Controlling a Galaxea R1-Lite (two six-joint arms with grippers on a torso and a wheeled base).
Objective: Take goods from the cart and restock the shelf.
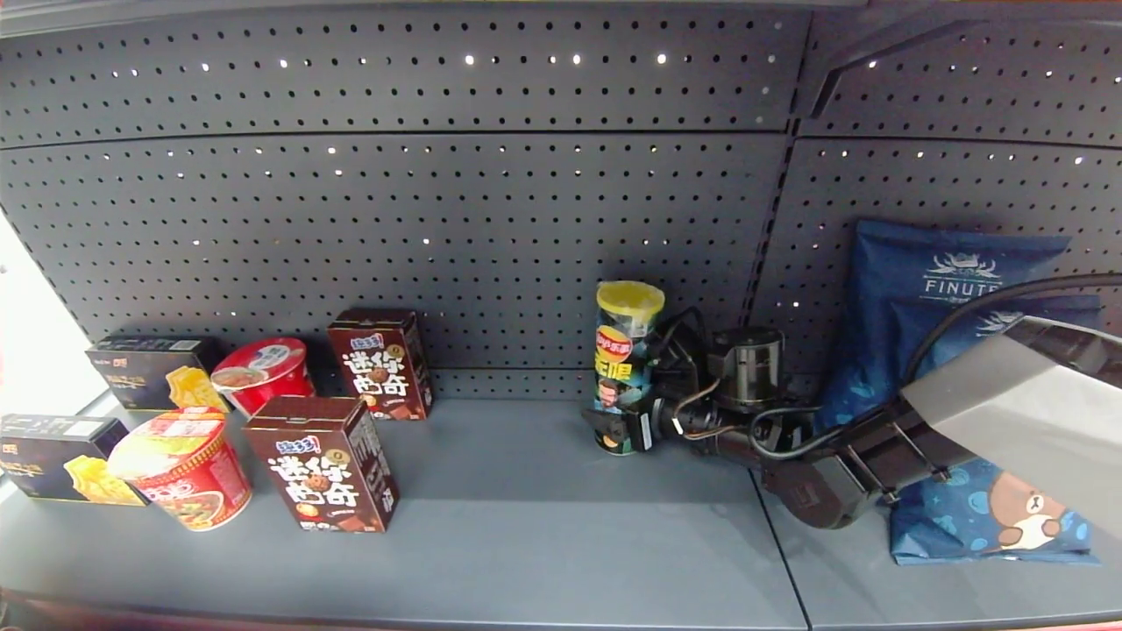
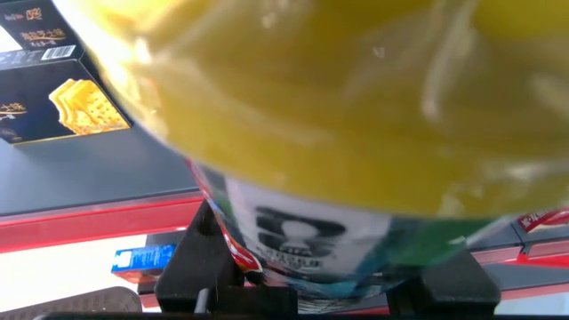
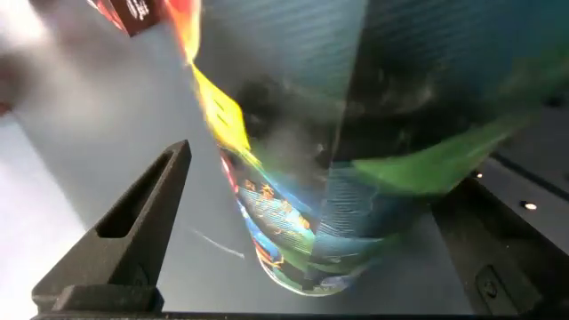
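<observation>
Chip can [image 1: 624,364]: upright on the shelf [image 1: 526,543] by the back panel; lid up, set as stock
Right claw [image 1: 626,433]: spread around the can's base; one finger [image 3: 133,231] stands apart from it; about to grip
Left claw [image 2: 320,289]: pinching a second can [image 2: 338,107] low on its body; waiting at the shelf front
Around: brown boxes [image 1: 320,460] and noodle cups [image 1: 188,469] well apart to the left; blue bags [image 1: 955,289] just behind the right arm crowd its withdrawal
</observation>
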